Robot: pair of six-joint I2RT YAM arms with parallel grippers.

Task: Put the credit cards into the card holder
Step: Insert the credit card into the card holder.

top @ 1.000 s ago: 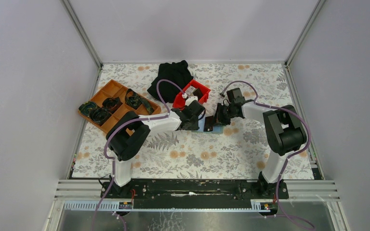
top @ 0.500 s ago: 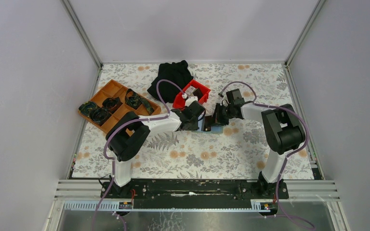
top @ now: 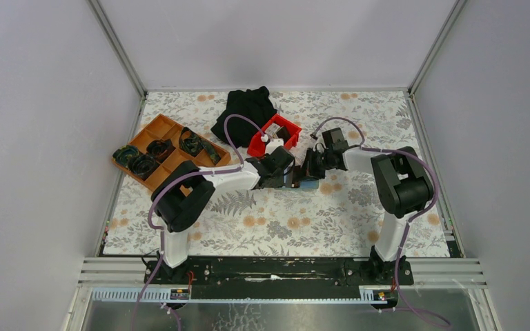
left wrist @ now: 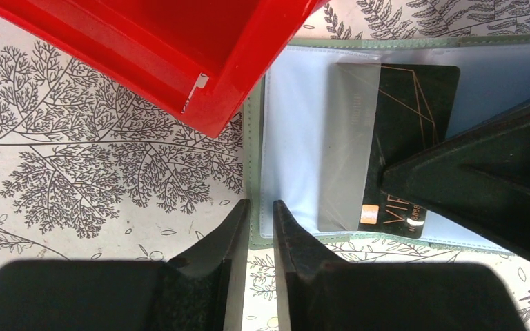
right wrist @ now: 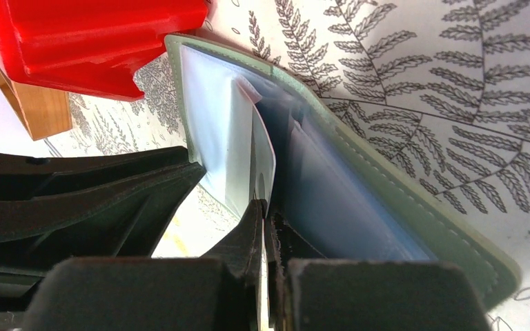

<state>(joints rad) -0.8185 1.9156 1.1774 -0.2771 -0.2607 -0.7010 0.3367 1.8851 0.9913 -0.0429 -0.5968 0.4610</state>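
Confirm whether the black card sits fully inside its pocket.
No: much of the black card juts out of the pocket in the card holder.

Red plastic bin (top: 275, 135) sits mid-table, open side up, tilted a little off square. Just behind it, a crumpled black cloth (top: 247, 110) lies near the far edge. Over on the left there's an orange compartment tray (top: 160, 148), set at an angle, with dark bundled items (top: 192, 143) in several cells. A fern-and-flower tablecloth (top: 283, 221) lies under it all.

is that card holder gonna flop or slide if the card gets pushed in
Probably floppy: the card holder bows in the right wrist view. Thin and flat, it would likely slide unless pinned, though the red bin at its corner may block it.
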